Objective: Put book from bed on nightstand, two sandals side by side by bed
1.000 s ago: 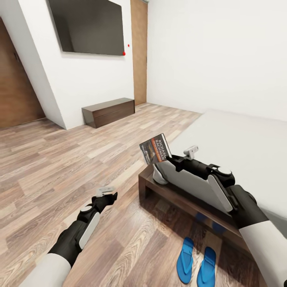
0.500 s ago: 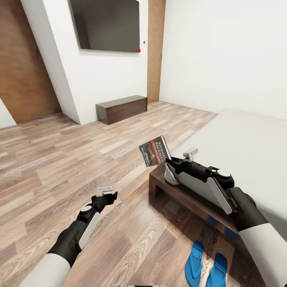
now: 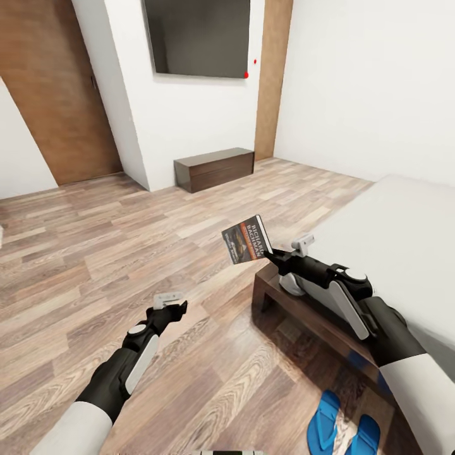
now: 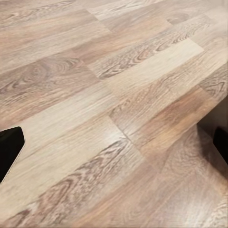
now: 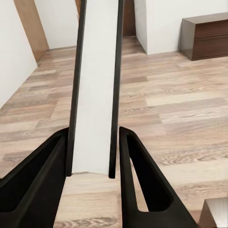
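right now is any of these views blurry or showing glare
Head view: sharp, a soft sheen on the floor by the bed, book lettering readable. Left wrist view: floor grain slightly soft. Right wrist view: the book's page edge between the right hand's fingers is plain white, featureless.

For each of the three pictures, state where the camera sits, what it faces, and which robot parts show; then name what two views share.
Head: high, looking down over both arms, the book in the right tool, the sandals.
Left wrist: faces the plank floor; a dark tool part at either side edge.
Right wrist: looks along black fingers clamping the book's edge.
Shared: book, floor, low cabinet.
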